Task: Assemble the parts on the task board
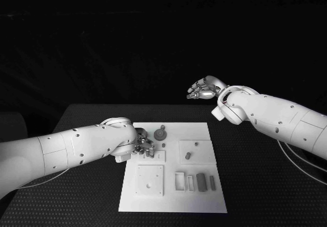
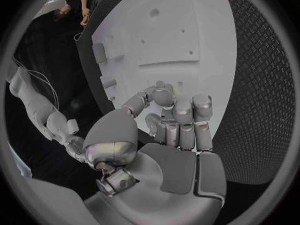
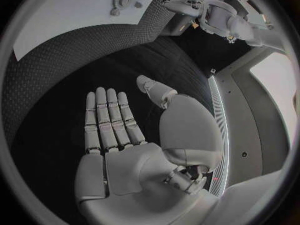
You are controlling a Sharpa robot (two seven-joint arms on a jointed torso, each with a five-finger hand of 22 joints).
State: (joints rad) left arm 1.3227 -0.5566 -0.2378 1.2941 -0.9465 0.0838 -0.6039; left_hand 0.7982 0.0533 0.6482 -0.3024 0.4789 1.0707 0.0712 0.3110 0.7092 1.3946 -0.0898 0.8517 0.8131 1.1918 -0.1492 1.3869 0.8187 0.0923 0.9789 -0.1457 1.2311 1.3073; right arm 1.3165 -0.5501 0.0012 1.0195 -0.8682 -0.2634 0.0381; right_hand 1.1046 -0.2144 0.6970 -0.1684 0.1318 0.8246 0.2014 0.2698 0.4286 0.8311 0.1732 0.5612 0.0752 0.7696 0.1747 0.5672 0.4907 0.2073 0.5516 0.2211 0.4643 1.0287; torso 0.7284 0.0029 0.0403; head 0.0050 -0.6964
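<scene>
White plastic, the task board (image 1: 204,201) sits mid-table with my left hand (image 1: 143,144) down at its far-left corner and my right hand (image 1: 203,89) raised well clear beyond the far right corner. From the left wrist view I read the left hand's fingers (image 2: 184,117) as curled in together over the board's edge, tips pressed close; whether a small part is pinched under them I cannot tell, as the fingertips hide the contact. The right hand's fingers (image 3: 109,115) are stretched out flat and side by side, thumb set apart, holding nothing. On the board I can see the grey parts: a round piece (image 1: 160,134) just beyond the left hand, a small peg (image 1: 188,154) on the raised square plate to the right, and a row of upright blocks (image 1: 201,181) nearer me, beside a square plate (image 1: 150,179) with holes. My judgement is that the left hand is working a pick or a seating near that corner. To do it well I would keep the wrist steady, close slowly, and check the wrist camera for a true pinch before lifting; I would hold the right hand parked until the left clears. No brand, label or writing is legible anywhere.
</scene>
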